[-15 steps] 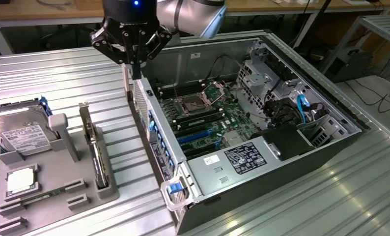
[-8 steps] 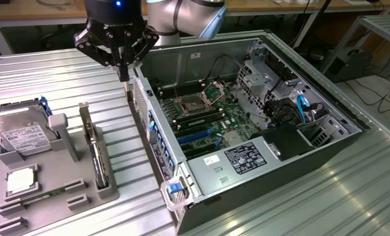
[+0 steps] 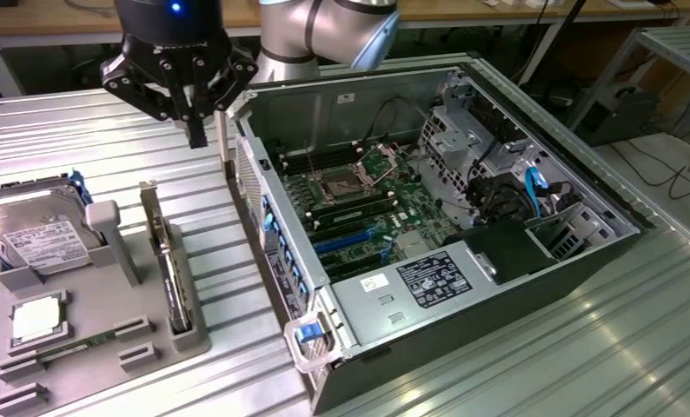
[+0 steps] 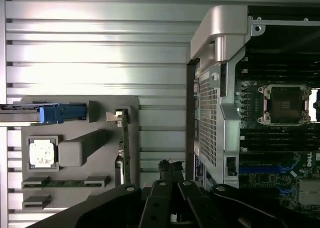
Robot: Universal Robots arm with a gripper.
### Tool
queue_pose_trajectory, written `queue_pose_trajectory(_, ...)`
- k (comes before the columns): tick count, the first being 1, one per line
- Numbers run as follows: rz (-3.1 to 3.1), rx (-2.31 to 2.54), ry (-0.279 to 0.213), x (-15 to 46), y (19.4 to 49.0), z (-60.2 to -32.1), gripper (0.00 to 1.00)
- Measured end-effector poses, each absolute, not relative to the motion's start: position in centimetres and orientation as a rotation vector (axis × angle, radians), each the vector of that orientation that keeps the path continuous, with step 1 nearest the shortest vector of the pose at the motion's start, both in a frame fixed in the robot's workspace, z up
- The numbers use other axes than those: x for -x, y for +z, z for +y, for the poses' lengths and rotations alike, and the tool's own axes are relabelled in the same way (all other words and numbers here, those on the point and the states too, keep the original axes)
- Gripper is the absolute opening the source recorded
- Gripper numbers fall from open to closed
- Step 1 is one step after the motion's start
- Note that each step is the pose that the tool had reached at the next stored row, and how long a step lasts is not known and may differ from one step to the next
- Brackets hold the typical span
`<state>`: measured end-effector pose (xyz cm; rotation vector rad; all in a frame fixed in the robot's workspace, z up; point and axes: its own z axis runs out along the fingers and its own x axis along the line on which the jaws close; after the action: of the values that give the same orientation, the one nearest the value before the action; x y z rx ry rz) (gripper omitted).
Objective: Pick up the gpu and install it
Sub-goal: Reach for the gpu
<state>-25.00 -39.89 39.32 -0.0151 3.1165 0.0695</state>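
Black claw [image 3: 195,137] hanging closed, gripping nothing, above ribbed metal worktop [image 3: 78,130], thin green-board gpu [image 3: 163,252] with silver bracket standing on edge in grey moulded holder [image 3: 96,304], beside open computer case [image 3: 357,321].

arm [image 3: 321,30]: silver-grey, rounded joint housings. gripper [image 3: 195,137]: all black, bar-linkage fingers [image 4: 159,203], round pivot screws at the link joints. small blue light [image 3: 177,9] on black wrist module [image 3: 171,30].
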Motion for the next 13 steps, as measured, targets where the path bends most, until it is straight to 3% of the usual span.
queue_pose_trajectory(13, 3.117, 0.038, 0.07, 28.6, 39.3, -39.9, 0.11)
